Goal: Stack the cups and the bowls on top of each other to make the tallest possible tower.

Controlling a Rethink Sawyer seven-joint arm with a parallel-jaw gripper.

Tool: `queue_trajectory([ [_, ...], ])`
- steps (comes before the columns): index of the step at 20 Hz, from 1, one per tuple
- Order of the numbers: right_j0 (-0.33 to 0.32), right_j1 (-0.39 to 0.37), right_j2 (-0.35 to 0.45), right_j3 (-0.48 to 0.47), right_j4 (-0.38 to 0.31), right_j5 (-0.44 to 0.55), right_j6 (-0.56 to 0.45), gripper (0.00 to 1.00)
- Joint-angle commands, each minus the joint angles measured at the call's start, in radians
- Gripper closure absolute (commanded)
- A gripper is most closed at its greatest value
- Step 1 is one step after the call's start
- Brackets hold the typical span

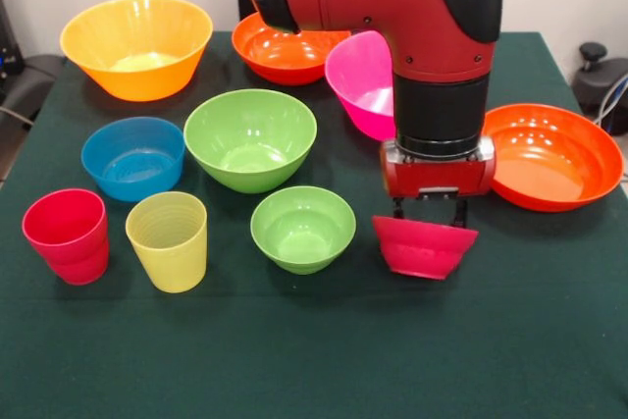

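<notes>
The gripper (430,211) is down low at the table, its two dark fingers spread open over the far rim of a small red bowl (423,248); the bowl tilts, its rim slanting down to the right, and whether its base touches the cloth I cannot tell. Straight above, at twelve o'clock from that bowl, the red and black arm (412,7) drops in from the top and fills the upper middle.

Just at eleven o'clock of the gripper, a pink bowl (361,83) stands upright, partly hidden behind the wrist. At two o'clock, a wide orange bowl (554,156) sits just beside the gripper body.

At nine o'clock of the red bowl, near it, stands a small green bowl (302,229). At ten o'clock of the red bowl is a larger green bowl (250,139). Further out at nine o'clock, a yellow cup (168,240) stands upright, and beside it a red cup (67,235), upright too. At eleven o'clock of the yellow cup, a blue bowl (132,157) is close to the large green one.

Far back, a second orange bowl (285,49) sits under the arm, and at the far left a big yellow-orange bowl (136,46). All rest on the green tablecloth (314,360). Nothing is nested; no tower stands yet.
</notes>
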Motion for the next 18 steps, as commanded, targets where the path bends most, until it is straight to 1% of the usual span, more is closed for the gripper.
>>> queue_trajectory([
  [1, 0.024, 0.011, 0.054, -0.085, 0.022, 0.150, 0.082, 0.00],
  [8, 0.033, -0.009, 0.035, -0.118, 0.019, 0.228, 0.081, 0.00],
  [13, 0.028, -0.009, 0.034, -0.111, 0.006, 0.216, 0.080, 0.00],
  [18, 0.013, 0.014, 0.027, -0.117, -0.015, 0.178, 0.064, 0.00],
])
